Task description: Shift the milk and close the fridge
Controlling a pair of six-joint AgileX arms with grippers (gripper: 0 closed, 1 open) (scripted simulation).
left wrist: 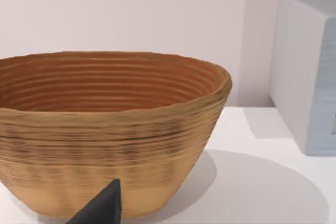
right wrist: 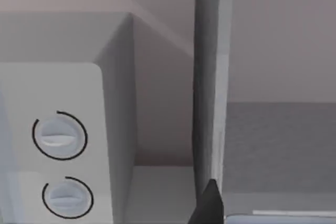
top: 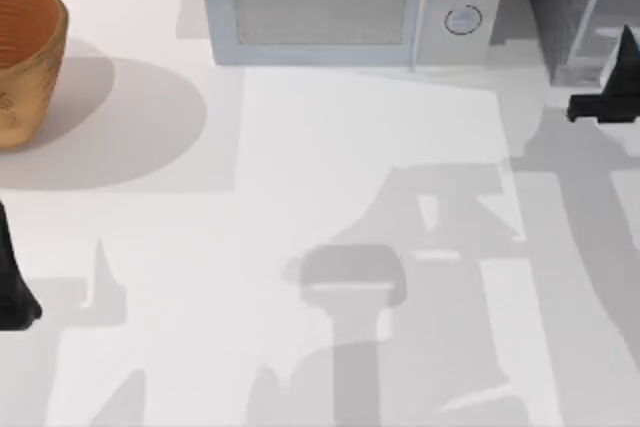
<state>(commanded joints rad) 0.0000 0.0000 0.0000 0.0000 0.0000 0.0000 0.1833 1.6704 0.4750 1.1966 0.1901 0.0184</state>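
Our right gripper sits just in front of the fridge at the table's far right corner, right of the microwave. The fridge stands upright. Our left gripper idles near the basket. Left grip: empty; right grip: cannot tell.
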